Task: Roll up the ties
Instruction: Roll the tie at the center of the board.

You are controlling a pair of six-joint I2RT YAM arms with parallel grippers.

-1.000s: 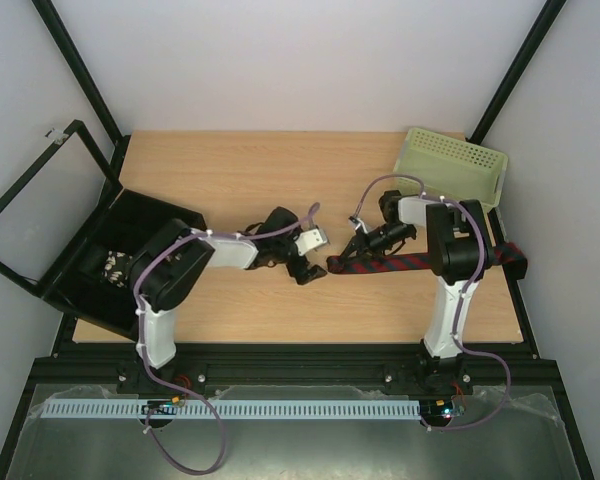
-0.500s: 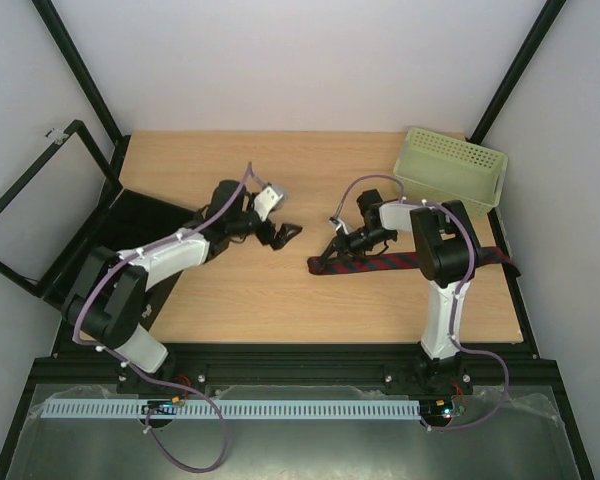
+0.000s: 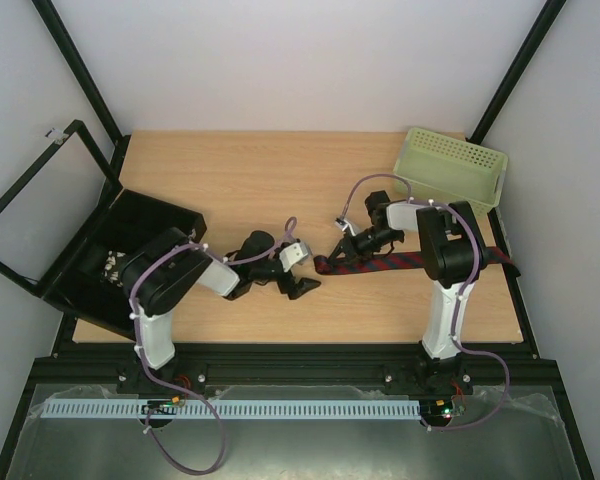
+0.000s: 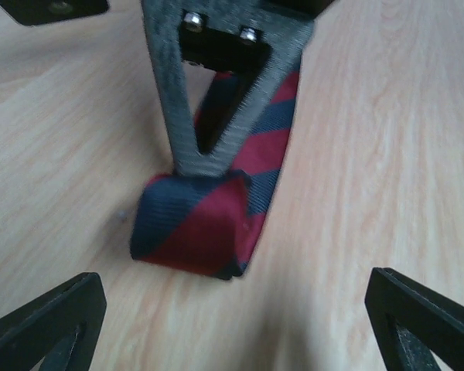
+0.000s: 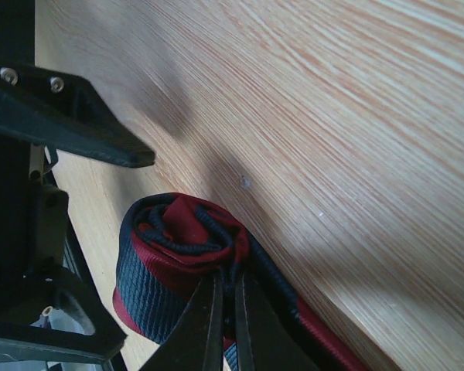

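While right fingers [image 5: 201,332] pinch the tie [image 5: 178,232] on the wooden table [image 3: 280,180], left fingers [image 4: 50,321] gape apart.

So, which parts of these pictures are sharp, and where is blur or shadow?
Left wrist view: the rolled end of the tie is fairly sharp, while the left fingers in the bottom corners are dark and blurred. Right wrist view: the grain of the table is crisp, while the right fingers pinching the tie are soft. Top external view: even light, no glare.
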